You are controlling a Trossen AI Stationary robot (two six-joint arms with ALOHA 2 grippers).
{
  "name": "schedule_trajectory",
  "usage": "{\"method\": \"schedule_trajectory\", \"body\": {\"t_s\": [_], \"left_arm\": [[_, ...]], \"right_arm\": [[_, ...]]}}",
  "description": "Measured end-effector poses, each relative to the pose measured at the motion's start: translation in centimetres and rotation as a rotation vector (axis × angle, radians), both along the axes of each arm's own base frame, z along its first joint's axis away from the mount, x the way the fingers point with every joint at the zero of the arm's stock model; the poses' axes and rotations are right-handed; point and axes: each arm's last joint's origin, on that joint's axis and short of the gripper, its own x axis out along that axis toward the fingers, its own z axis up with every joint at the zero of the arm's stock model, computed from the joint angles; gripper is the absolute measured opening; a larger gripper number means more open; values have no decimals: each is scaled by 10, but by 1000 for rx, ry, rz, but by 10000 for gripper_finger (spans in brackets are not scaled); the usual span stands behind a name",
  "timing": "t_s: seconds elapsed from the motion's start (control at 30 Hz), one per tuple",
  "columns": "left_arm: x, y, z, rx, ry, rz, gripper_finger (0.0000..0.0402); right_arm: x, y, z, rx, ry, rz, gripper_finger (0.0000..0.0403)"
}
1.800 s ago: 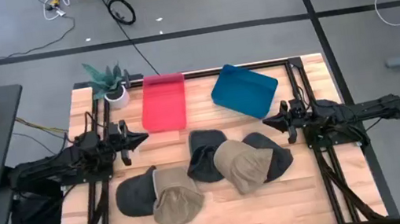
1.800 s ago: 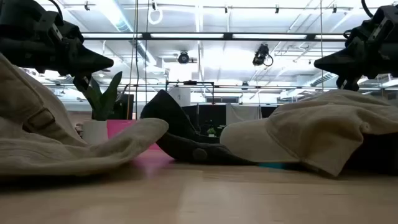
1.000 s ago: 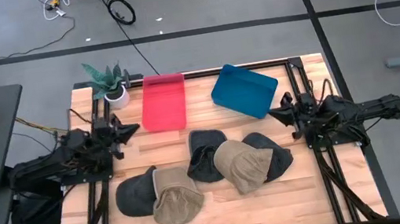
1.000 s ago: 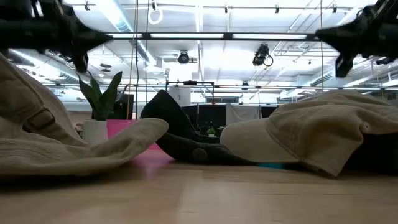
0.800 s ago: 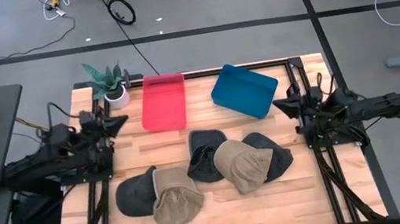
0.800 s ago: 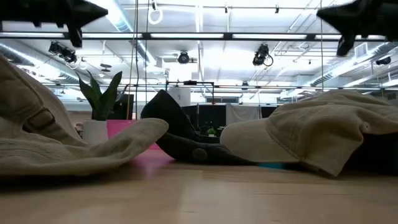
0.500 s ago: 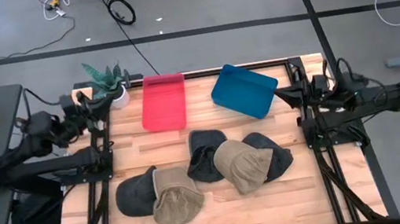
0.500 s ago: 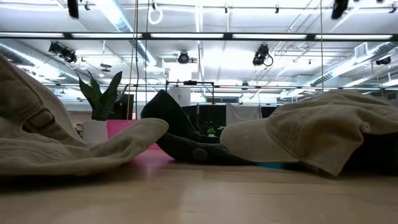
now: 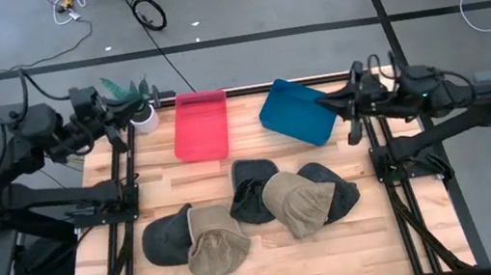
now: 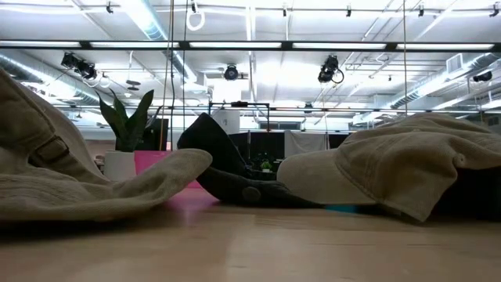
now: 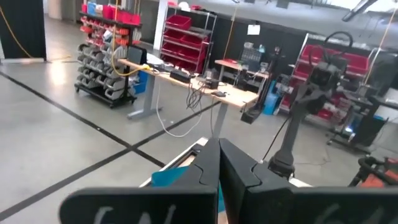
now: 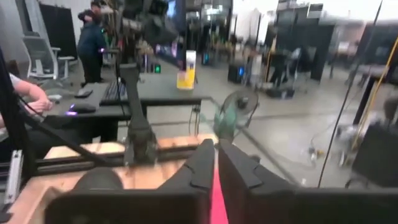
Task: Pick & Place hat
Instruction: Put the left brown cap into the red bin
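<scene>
**A:** High view first, from left to right: where is the left gripper (image 9: pixel 116 121)?

**B:** It is raised at the back left corner of the light wooden slatted table (image 9: pixel 272 250), just beside the small green plant in a white pot (image 9: pixel 135 103). In the left wrist view its two dark fingers (image 11: pixel 208 168) lie together with almost no gap, so it is closed and holds nothing.

**A:** And what lies on the table?

**B:** At the back there is a flat red plastic tray (image 9: pixel 201 125), and to the right of it a blue plastic tray (image 9: pixel 298 110), which sits turned at an angle. In front of them lie the caps. Near the front left, a dark grey cap (image 9: pixel 165 239) and a beige cloth cap (image 9: pixel 215 246) are touching. In the middle there is a second dark grey cap (image 9: pixel 253 190), then a second beige cap (image 9: pixel 296 201) that lies partly over a third dark cap (image 9: pixel 333 188).

**A:** Is any cap inside a tray?

**B:** No, all five are on the bare wood.

**A:** And the right gripper (image 9: pixel 330 101)?

**B:** It is over the right edge of the blue tray, well apart from the caps. Its fingers (image 12: pixel 202 163) are also pressed together, with nothing between them.
</scene>
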Motion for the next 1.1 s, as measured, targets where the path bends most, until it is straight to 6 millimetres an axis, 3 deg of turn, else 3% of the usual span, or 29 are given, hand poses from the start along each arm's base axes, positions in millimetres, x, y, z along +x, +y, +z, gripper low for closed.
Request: {"method": "schedule_trajectory", "body": {"t_s": [0.23,0.47,0.67,0.87,1.1], "left_arm": [[7,-2,0,-66,-18,-104,3],[10,-5,-18,-268,108,-191,17],[14,-4,-47,-442,369,-123,92],[34,-2,-57,-563,440,-134,172],[51,0,-87,-923,690,-59,251]], "right_arm": [[3,4,5,83,-54,23,81],[3,6,8,66,-79,35,78],[10,6,4,86,-52,34,63],[18,7,-1,146,-24,31,57],[21,8,-3,253,-38,35,57]]}}
